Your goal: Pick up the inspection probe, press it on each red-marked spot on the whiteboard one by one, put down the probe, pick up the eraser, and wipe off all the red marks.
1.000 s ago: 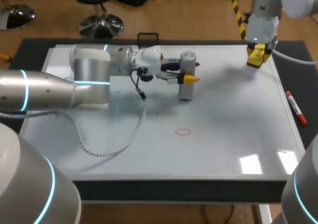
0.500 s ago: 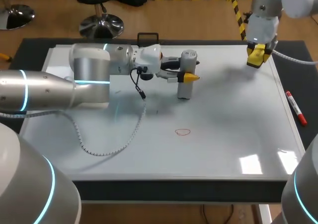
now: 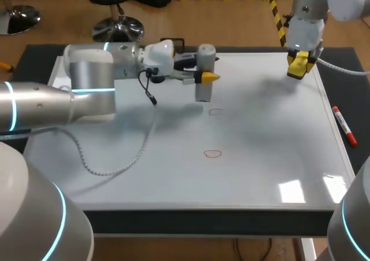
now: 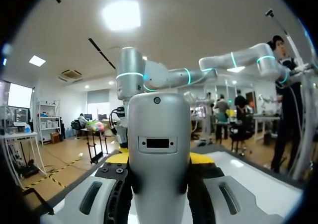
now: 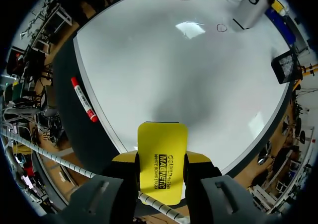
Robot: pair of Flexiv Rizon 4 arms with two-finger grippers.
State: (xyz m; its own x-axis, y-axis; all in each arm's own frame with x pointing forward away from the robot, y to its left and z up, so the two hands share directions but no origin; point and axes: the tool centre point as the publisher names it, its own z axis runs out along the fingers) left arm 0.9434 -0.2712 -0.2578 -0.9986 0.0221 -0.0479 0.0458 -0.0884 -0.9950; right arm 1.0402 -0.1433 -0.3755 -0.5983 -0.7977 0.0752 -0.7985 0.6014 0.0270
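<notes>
My left gripper (image 3: 203, 74) is shut on the grey inspection probe (image 3: 205, 64), held upright just above the whiteboard (image 3: 277, 157) near its back middle. In the left wrist view the probe (image 4: 159, 149) fills the gap between the fingers. Two red marks show on the board: a faint one (image 3: 214, 111) just in front of the probe and a small oval (image 3: 213, 154) nearer the front. My right gripper (image 3: 300, 65) hangs over the back right corner, shut on the yellow eraser (image 5: 161, 159). From there the probe (image 5: 251, 8) and a red mark (image 5: 221, 28) lie far ahead.
A red marker pen (image 3: 343, 126) lies on the dark mat off the board's right edge, also visible as the marker (image 5: 83, 99) beside my right gripper. A black mesh holder (image 3: 171, 43) stands at the board's back edge. A grey cable (image 3: 115, 162) trails from my left arm across the board.
My left arm has carried the probe left and toward the back, off the spot where it stood. That uncovered the faint red mark. The right arm stays still.
</notes>
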